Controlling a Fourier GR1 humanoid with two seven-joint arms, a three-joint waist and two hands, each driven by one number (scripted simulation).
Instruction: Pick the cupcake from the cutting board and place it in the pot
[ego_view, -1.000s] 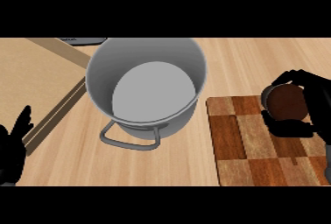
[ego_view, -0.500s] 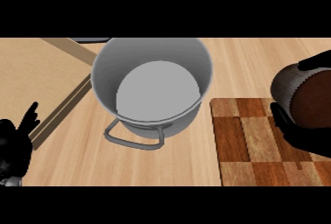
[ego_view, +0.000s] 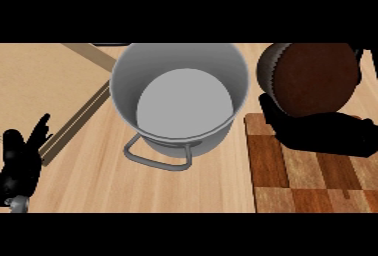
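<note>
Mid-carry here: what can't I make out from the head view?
All in the head view:
- cupcake: its top is cut off by the upper edge.
- right hand: the cupcake hides how far it wraps round.
- pot: its far rim is cut off by the upper edge.
- cutting board: its far end is hidden under the right hand, and it runs off the right and lower edges.
- left hand: cut off at the lower left corner.

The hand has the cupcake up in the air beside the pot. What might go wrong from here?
The cupcake is beside the pot, not above its opening; released here, it would likely land on the cutting board. Moving across, the right hand might clip the tall rim and shove the pot.
</note>
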